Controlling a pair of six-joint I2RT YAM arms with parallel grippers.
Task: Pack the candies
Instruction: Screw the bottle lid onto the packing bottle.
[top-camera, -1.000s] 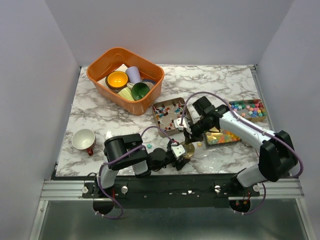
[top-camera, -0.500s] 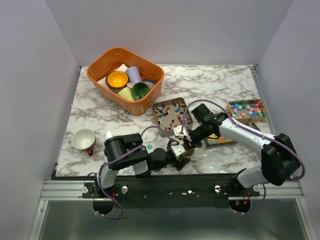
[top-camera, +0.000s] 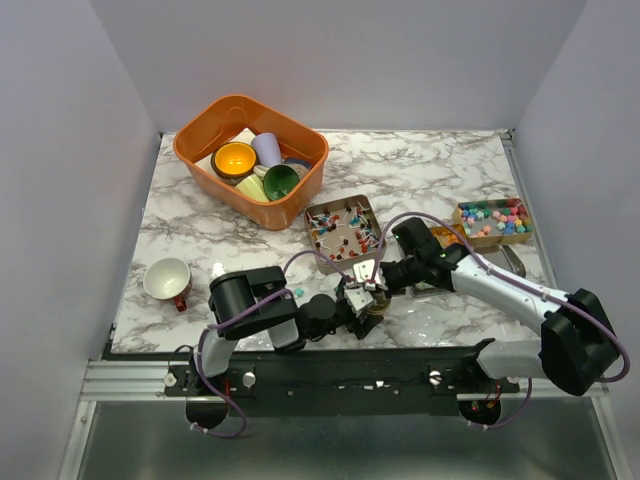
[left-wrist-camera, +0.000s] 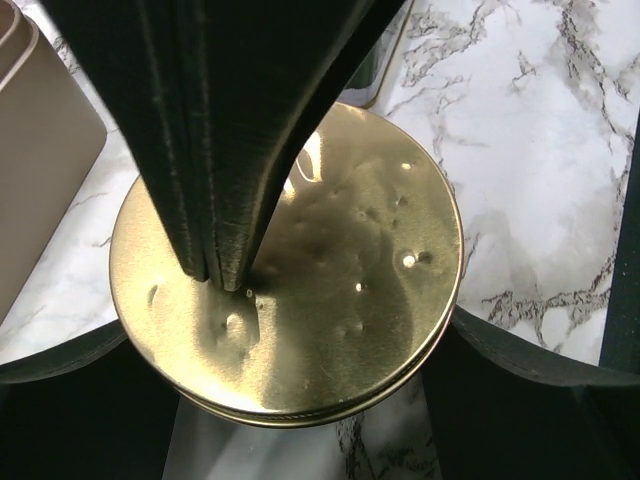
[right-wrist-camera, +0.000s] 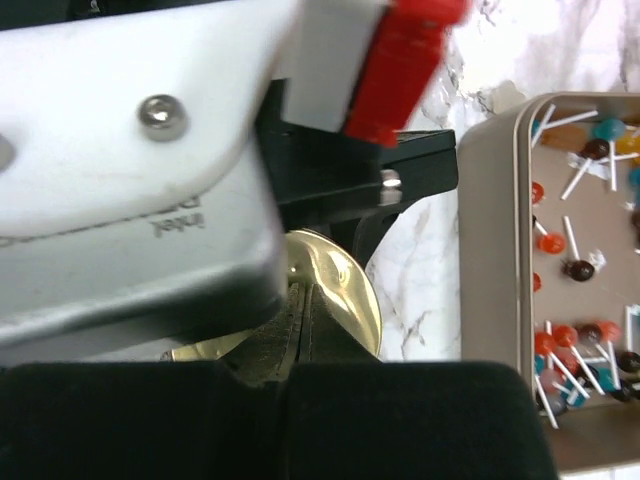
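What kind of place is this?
Probably a robot lab bench: a left arm and right arm bolted to a metal rail, plain white walls boxing in the marble table.

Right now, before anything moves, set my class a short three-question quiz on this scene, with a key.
1. True or false: the right arm's fingers are shut, tips on the flat round gold metal disc.
2. The left arm's fingers are: A) wide apart, against opposite sides of the disc; B) shut on a lollipop; C) out of view.
3. Fill in: the coloured plastic cups and bowls sit in a rectangular plastic tub coloured ____.
Key: 1 true; 2 A; 3 orange.
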